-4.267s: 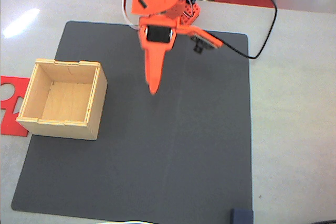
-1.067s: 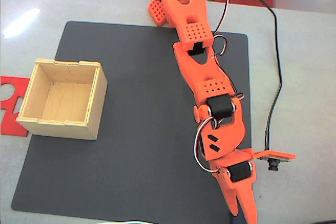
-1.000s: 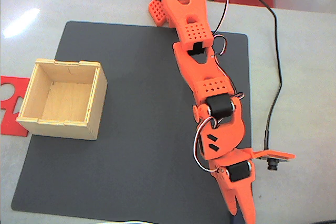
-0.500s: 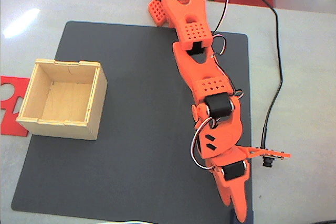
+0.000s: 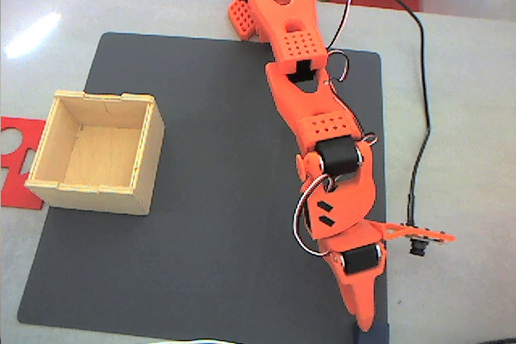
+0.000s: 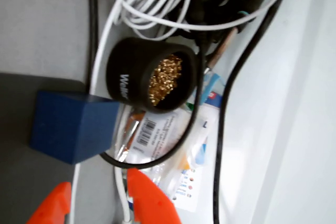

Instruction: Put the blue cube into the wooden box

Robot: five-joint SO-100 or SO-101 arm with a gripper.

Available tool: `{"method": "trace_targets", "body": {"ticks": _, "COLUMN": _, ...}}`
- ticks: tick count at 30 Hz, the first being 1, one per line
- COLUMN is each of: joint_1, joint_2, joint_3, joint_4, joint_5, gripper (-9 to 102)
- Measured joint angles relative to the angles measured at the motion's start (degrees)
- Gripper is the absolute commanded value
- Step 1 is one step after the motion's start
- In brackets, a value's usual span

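Observation:
The blue cube [image 6: 71,127] sits at the corner of the dark mat, just beyond my fingertips in the wrist view. In the fixed view only a sliver of the cube [image 5: 372,334] peeks out at the bottom edge under the gripper tip. My orange gripper [image 6: 97,182] is open, its two fingers [image 6: 149,200] apart with nothing between them. In the fixed view the arm stretches down the mat and the gripper [image 5: 365,326] points at the cube. The wooden box [image 5: 149,147] stands open-topped and empty at the mat's left side, far from the gripper.
A dark mat [image 5: 201,263] covers the table. A red cut-out sheet [image 5: 14,159] lies left of the box. A black cable [image 5: 419,118] runs along the right. Beyond the cube lie a black tin of brass wool [image 6: 123,72], white cables [image 6: 157,3] and a plastic packet [image 6: 173,150].
Since a second ago the gripper has drawn back slightly up and to the left in the fixed view, and its fingers look closer together. The cube and box have not moved.

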Motion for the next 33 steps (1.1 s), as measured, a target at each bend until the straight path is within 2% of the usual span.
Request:
{"method": "trace_targets", "body": {"ticks": 12, "joint_1": -0.4, "joint_2": -1.6, "joint_3": -0.1, "joint_4": -0.7, "joint_5": -0.4, "gripper": 6}}
{"method": "trace_targets", "body": {"ticks": 15, "joint_1": -0.3, "joint_2": -1.6, "joint_3": -0.1, "joint_4": -1.1, "joint_5": -0.4, "gripper": 11}}
{"method": "trace_targets", "body": {"ticks": 22, "joint_1": -0.4, "joint_2": -2.1, "joint_3": -0.2, "joint_4": -3.7, "joint_5": -0.4, "gripper": 9}}
{"method": "trace_targets", "body": {"ticks": 29, "joint_1": -0.4, "joint_2": -2.1, "joint_3": -0.3, "joint_4": -3.7, "joint_5": -0.4, "gripper": 17}}
{"method": "trace_targets", "body": {"ticks": 33, "joint_1": -0.4, "joint_2": -2.1, "joint_3": -0.3, "joint_4": -4.7, "joint_5": 0.0, "gripper": 18}}
